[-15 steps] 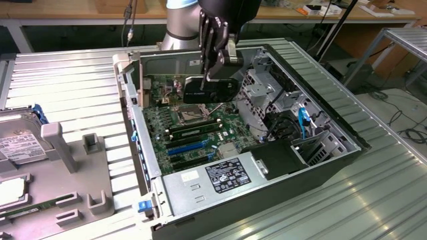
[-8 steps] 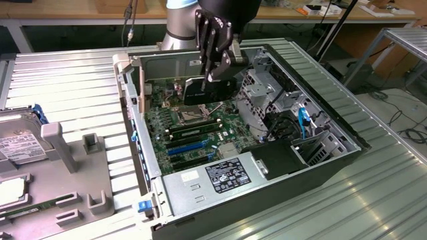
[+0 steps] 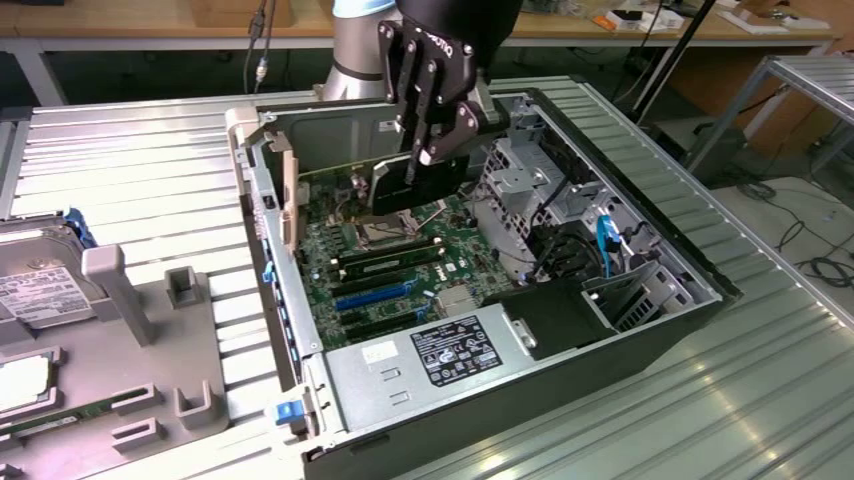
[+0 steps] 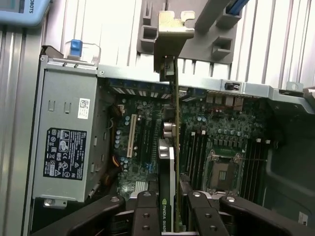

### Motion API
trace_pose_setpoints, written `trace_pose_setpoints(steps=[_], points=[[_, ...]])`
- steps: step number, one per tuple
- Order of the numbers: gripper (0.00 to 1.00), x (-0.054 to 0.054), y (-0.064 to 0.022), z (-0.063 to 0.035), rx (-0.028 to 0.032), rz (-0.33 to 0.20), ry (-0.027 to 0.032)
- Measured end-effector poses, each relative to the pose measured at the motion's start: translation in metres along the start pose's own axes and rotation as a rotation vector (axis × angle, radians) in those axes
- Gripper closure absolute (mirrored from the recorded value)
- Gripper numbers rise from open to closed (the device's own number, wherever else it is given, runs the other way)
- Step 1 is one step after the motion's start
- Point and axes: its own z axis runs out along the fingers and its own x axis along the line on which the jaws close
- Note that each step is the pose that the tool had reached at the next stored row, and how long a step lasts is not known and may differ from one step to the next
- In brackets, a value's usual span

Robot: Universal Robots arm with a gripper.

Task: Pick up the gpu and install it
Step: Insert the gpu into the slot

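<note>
My gripper (image 3: 435, 152) hangs over the open computer case (image 3: 667, 262), shut on the gpu (image 3: 403, 186). The gpu is a thin dark card held on edge above the motherboard (image 3: 400, 275), near the CPU socket (image 3: 379, 233). In the wrist view the gpu (image 4: 175, 123) runs edge-on away from my gripper (image 4: 170, 219), with its metal end bracket (image 4: 173, 30) past the case's rear wall. The card floats above the board and is not seated in the expansion slots (image 3: 368, 297).
The power supply (image 3: 424, 356) fills the near end of the case. Memory sticks (image 3: 390, 258) sit beside the socket. A drive cage (image 3: 523, 190) and cables lie on the exterior view's right. A grey fixture (image 3: 127, 340) with a hard drive (image 3: 34, 292) stands outside on the left.
</note>
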Motion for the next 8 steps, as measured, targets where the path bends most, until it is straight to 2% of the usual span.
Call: trace_pose_setpoints(steps=[2,4,8], points=[[0.73,0.0000,0.0000,0.0000,-0.0009,-0.027,0.0012],[0.73,0.0000,0.0000,0.0000,-0.0009,-0.027,0.0013],[0.73,-0.0002,0.0000,0.0001,0.0001,0.005,-0.0001]])
